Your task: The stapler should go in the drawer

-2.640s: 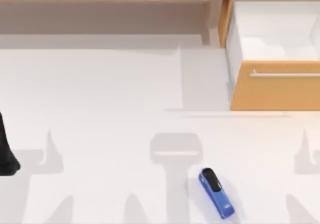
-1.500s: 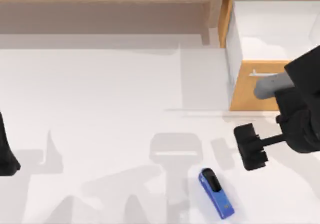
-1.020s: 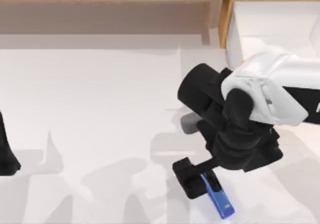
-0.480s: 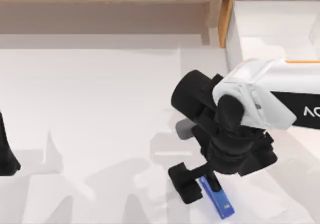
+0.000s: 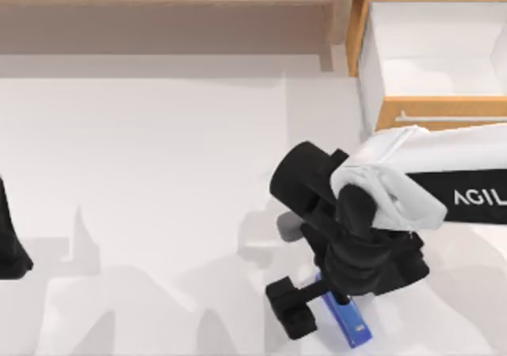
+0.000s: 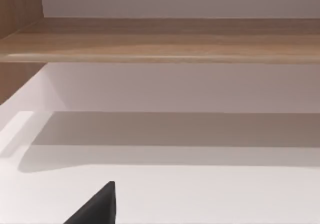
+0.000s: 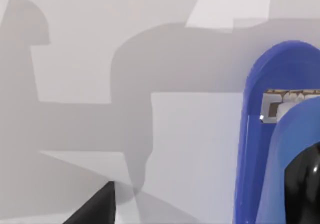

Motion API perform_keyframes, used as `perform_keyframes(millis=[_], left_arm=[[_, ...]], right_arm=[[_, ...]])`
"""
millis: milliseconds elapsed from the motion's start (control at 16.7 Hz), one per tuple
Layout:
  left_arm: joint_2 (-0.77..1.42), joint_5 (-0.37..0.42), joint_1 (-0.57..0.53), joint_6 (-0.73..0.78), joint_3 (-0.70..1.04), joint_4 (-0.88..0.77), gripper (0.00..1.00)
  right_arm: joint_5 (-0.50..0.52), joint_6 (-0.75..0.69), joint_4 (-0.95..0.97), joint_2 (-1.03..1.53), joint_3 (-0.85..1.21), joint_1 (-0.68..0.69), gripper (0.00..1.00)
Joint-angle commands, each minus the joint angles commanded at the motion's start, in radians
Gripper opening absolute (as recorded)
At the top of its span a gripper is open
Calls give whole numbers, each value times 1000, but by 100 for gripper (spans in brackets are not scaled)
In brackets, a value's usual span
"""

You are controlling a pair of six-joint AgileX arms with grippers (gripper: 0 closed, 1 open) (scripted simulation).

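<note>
Stapler (image 5: 348, 324) flat on table (image 5: 158, 174); right gripper (image 5: 305, 308) low over its black end, grip undeterminable; drawer (image 5: 432, 63) open; left arm (image 5: 9, 241) parked at left edge.

A rendered mock-up of an office or study corner is showing here, not a real room. A flat white table (image 5: 142, 174) is lying under hard-edged shadows. A long wooden shelf (image 5: 158, 7) is running along the far edge, and a tan drawer (image 5: 444, 110) with a silver handle is standing open beside it. A blue stapler (image 5: 348, 324) is lending the desk-work feel.
</note>
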Motion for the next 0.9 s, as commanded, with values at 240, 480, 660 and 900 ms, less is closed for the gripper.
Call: perform_keyframes(millis=[240, 480, 660, 900], left_arm=[[0, 0, 0, 0, 0, 0, 100], [0, 0, 0, 0, 0, 0, 100], [0, 0, 0, 0, 0, 0, 100], [0, 0, 0, 0, 0, 0, 100]], right_arm=[[0, 0, 0, 0, 0, 0, 85], [0, 0, 0, 0, 0, 0, 55], [0, 0, 0, 0, 0, 0, 32], [0, 0, 0, 0, 0, 0, 2]])
